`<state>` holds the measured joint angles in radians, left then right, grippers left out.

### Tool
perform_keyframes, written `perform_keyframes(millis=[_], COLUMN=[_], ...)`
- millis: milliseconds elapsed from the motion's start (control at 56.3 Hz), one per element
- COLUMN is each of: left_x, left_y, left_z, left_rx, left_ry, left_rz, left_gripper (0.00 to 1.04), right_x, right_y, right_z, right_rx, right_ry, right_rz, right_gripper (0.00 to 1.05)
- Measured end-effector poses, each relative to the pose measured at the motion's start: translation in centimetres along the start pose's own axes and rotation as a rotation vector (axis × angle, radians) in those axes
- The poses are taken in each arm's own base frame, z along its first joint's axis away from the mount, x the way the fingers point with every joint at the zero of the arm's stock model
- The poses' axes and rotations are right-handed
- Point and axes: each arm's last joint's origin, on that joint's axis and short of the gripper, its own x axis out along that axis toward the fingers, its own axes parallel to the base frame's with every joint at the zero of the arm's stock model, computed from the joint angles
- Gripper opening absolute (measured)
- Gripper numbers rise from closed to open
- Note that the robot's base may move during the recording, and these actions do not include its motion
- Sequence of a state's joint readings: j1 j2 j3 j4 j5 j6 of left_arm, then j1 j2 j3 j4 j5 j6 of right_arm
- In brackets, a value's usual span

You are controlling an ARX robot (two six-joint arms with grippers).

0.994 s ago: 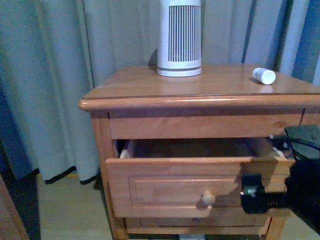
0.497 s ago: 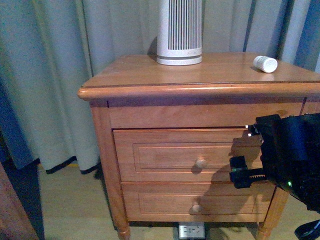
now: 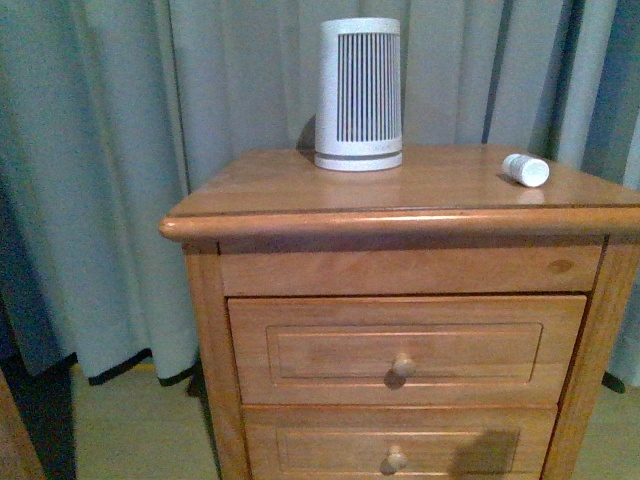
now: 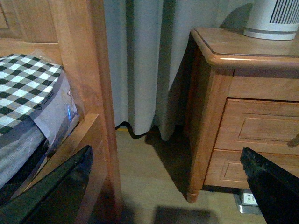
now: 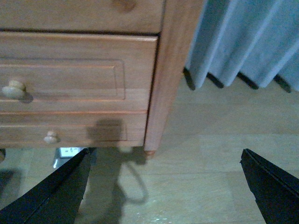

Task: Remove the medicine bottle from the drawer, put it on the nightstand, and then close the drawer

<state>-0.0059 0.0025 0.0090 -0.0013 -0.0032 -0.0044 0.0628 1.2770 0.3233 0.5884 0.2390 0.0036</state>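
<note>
Front view: medicine bottle (image 3: pixel 526 169) lies on nightstand (image 3: pixel 300 185); drawer (image 3: pixel 405 349) closed

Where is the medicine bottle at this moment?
In the front view, the medicine bottle lies on its side on the nightstand top, near the right rear edge, to the right of the white slatted device and apart from it.

There was one nightstand (image 3: pixel 300 190) with two drawers, the upper drawer (image 3: pixel 405 350) and a lower drawer (image 3: pixel 400 450), each bearing one knob. On top sat one medicine bottle (image 3: pixel 526 169) and one slatted device (image 3: pixel 359 93).
</note>
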Motion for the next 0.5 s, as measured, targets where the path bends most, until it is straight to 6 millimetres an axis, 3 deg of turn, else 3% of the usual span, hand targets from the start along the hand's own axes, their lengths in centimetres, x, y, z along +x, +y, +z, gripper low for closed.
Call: perform_keyframes(millis=[142, 266, 337, 497], left_x=[0.0, 0.0, 0.0, 0.0], left_y=[0.0, 0.0, 0.0, 0.0], left_z=[0.0, 0.0, 0.0, 0.0], left_rx=[0.000, 0.000, 0.000, 0.000], left_ry=[0.000, 0.000, 0.000, 0.000], left_rz=[0.000, 0.000, 0.000, 0.000], left_gripper=[0.98, 0.98, 0.98, 0.98], right_x=[-5.2, -11.3, -12.4, -12.0], right_y=[-1.4, -1.3, -1.6, -1.6], right_z=[0.4, -1.2, -2.0, -3.5], right_rx=[-0.031, -0.091, -0.089, -0.098], right_ry=[-0.081, -0.145, -0.197, -0.169], right_rz=[0.001, 0.003, 0.013, 0.011], right_gripper=[0.98, 0.98, 0.98, 0.98])
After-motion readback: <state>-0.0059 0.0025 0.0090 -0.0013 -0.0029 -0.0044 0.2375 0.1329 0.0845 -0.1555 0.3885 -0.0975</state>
